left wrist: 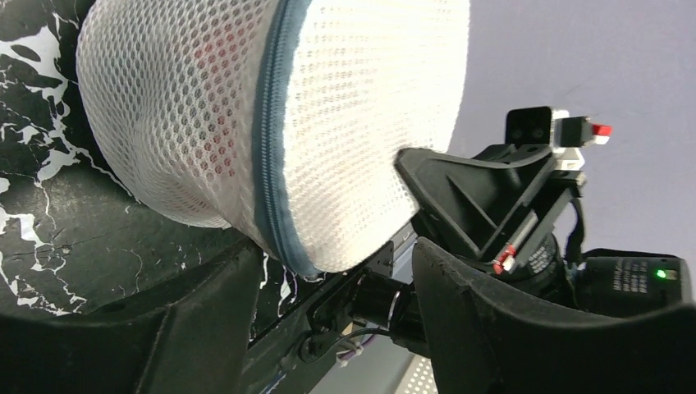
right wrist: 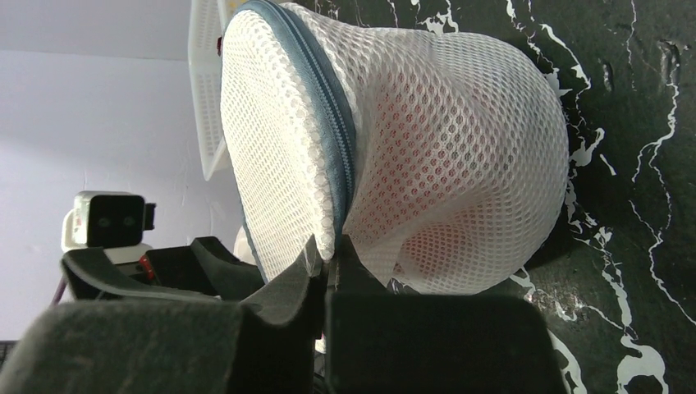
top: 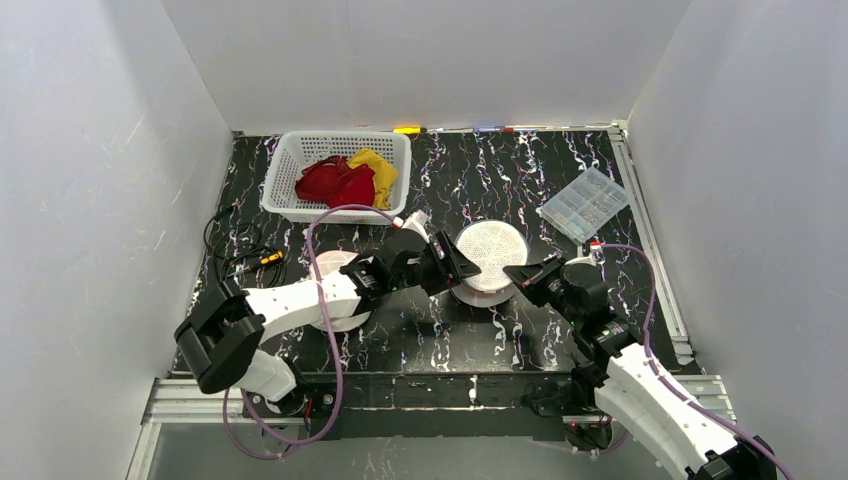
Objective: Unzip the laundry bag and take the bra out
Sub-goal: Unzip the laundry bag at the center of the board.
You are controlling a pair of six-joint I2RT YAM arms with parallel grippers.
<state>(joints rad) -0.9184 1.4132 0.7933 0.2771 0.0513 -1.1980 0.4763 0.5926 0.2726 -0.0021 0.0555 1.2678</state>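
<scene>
Laundry bag (top: pixel 490 252) sits near the basket (top: pixel 285 165), to its right and front, zipper (left wrist: pixel 267 139) seemingly shut; right gripper (right wrist: pixel 328 261) clenched on its seam, left gripper (top: pixel 455 264) spread alongside; unzipping not begun, next the left must close on the zipper's end and draw it round.

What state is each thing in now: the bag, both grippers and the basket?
laundry bag: zipper closed along all that shows
left gripper: open, at the bag, not gripping
right gripper: shut, pinching the bag at its zipper
basket: holds red cloth and yellow cloth
</scene>
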